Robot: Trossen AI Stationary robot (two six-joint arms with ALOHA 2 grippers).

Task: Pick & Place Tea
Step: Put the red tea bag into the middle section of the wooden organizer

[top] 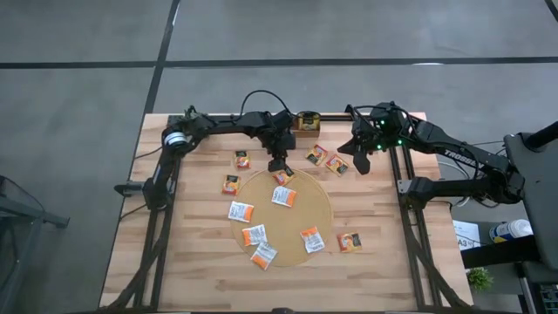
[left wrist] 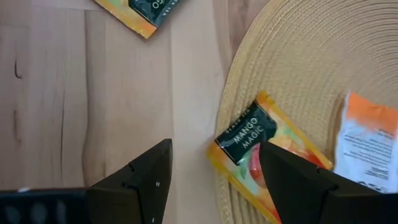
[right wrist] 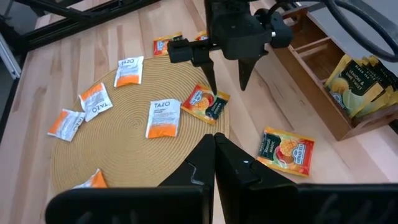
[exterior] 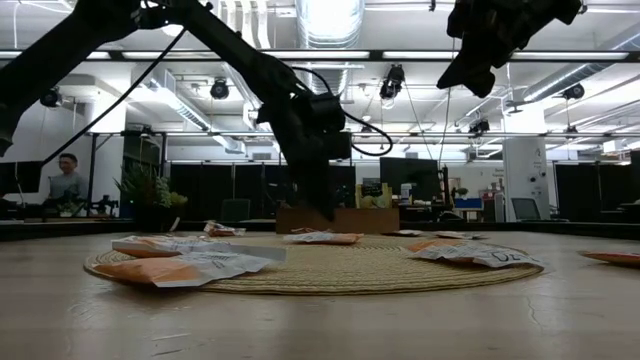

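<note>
Early going: left tool (right wrist: 227,78) hangs open over the Mango Magic sachet (left wrist: 252,140) at the mat's (top: 309,205) rim, right tool (right wrist: 214,144) closed and empty, sachets mostly unplaced.

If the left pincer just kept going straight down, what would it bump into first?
Probably the Mango Magic sachet at the mat's edge; the open left pincer straddles it, one finger likely landing on it, the other on bare table.

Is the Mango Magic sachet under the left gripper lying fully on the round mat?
No: in the left wrist view the Mango Magic sachet overhangs the round mat edge onto the wooden table.
</note>
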